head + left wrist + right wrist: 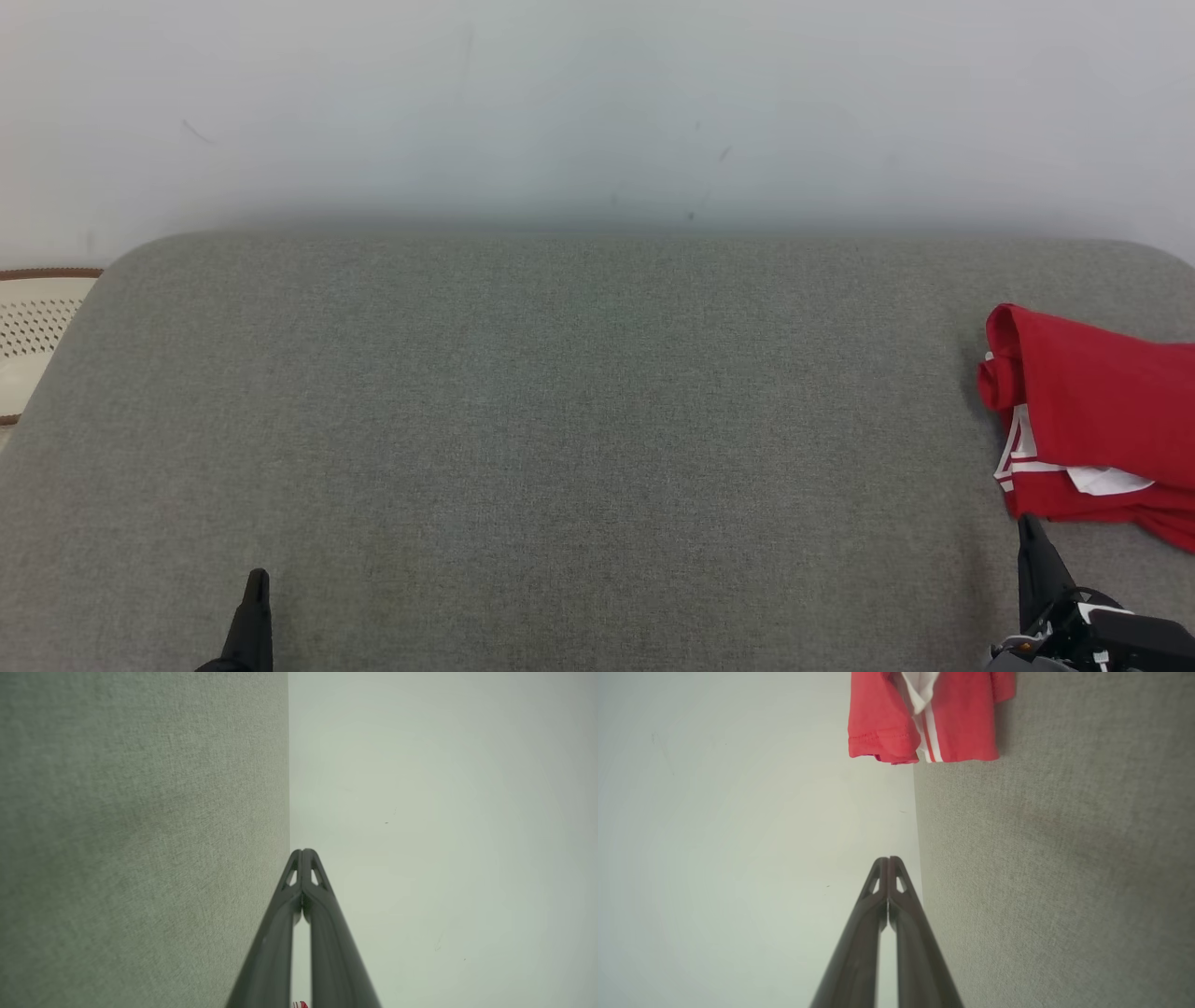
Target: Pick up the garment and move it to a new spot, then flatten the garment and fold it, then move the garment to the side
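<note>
Grey cushion [560,448]: red garment [1092,411] bunched at right edge, just beyond right hand [1027,525]; fingers pinched together, empty.

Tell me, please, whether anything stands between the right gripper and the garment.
Nothing visible does. The right gripper, shut, points at the garment from just short of its near edge, and only bare cushion lies between them.

Red garment [1102,411] on grey surface [560,420]
</note>
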Tool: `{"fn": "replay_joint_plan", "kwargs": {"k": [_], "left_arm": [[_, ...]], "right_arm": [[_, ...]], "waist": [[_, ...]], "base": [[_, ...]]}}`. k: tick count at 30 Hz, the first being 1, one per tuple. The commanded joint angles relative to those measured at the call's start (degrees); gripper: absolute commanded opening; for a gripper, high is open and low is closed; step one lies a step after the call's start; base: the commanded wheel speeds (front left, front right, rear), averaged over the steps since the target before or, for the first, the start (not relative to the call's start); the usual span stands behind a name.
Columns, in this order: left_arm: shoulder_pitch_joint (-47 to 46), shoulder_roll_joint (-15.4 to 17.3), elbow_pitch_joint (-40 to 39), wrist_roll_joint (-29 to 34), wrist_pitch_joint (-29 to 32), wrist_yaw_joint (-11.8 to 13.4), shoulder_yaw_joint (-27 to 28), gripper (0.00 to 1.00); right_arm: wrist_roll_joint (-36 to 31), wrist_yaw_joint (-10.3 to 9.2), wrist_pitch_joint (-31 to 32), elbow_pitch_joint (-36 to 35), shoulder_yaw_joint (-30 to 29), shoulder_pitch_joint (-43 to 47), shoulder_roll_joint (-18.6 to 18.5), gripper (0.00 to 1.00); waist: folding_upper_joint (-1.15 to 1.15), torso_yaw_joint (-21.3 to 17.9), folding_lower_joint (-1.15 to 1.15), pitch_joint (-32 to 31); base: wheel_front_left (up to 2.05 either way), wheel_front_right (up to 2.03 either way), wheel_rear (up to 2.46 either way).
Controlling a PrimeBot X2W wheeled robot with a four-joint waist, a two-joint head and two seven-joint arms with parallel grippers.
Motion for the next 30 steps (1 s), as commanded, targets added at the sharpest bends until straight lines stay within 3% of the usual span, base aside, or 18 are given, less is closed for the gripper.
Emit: {"fn": "replay_joint_plan", "kwargs": {"k": [1,30], "left_arm": [[-0.3,0.2,-0.1,-0.2,0.0,-0.1,0.2,0.00],[-0.3,0.2,-0.1,-0.2,0.0,-0.1,0.2,0.00]], "right_arm": [[0.2,0.02,0.1,-0.2,0.0,0.0,0.1,0.00],[0.2,0.02,0.1,-0.2,0.0,0.0,0.1,0.00]], "waist": [[0.00,0.0,0.00,0.0],[0.00,0.0,0.00,0.0]], "base": [[0.00,0.00,0.00],[0.00,0.00,0.00]]}}
